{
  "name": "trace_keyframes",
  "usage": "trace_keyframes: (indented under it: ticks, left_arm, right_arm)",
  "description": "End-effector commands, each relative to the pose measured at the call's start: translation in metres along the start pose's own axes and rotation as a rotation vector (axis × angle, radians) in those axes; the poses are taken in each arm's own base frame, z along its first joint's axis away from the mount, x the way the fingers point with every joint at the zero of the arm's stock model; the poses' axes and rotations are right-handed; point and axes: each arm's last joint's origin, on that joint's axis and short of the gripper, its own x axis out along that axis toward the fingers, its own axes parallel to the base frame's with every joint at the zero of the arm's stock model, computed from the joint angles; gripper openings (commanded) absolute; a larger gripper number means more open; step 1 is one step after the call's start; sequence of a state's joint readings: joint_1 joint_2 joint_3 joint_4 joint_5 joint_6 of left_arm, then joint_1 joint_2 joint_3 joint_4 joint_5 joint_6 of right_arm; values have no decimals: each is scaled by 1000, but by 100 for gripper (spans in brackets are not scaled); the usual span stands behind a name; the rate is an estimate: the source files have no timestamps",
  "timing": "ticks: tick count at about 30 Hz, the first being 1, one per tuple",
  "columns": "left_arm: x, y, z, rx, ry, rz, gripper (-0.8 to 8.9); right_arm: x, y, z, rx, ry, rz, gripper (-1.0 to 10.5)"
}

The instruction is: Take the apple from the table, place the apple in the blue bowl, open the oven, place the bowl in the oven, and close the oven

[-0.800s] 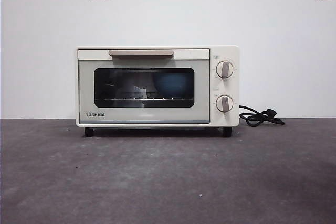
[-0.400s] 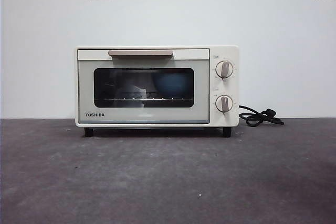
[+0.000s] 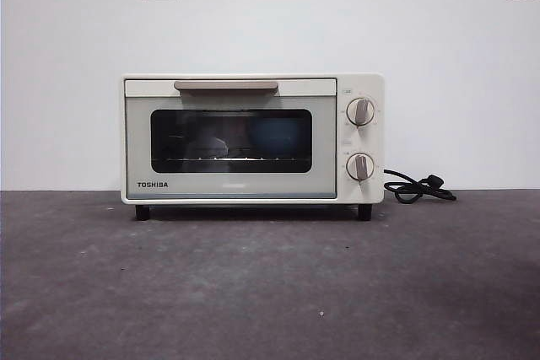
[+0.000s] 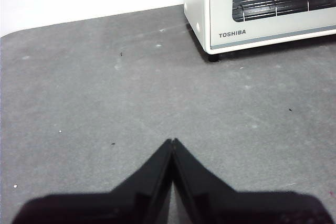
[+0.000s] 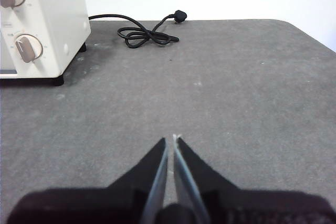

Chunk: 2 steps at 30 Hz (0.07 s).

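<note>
1. Left gripper [image 4: 172, 142]: black jaws pressed together, nothing held, above bare dark grey matte table [image 4: 105, 93], near oven's front corner.
2. Right gripper [image 5: 172, 140]: jaws closed, empty, over table near coiled black cord [image 5: 144, 35].
3. Cream-white boxy Toshiba oven [image 3: 252, 138]: dark glass door shut.
4. Round medium-blue bowl [image 3: 278, 137]: inside on wire rack, seen through glass.
5. Apple: not discernible.

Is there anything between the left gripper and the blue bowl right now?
Yes. The blue bowl sits inside the oven behind its shut glass door. The left gripper hangs over bare table, jaws shut.
</note>
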State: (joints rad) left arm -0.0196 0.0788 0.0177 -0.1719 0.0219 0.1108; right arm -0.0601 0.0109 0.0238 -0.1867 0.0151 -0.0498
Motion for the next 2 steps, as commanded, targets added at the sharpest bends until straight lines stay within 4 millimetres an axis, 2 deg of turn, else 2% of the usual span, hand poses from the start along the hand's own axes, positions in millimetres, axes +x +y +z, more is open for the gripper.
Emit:
trace_keyframes:
  ticks: [1,2]
  left_arm:
    - [1,0,-3,-8,5,-2,-4]
    - [1,0,-3,-8,5,-2,-4]
  right_arm:
    - [1,0,-3,-6,3,-1,29]
    - [1,0,-3,-6,3,-1,29]
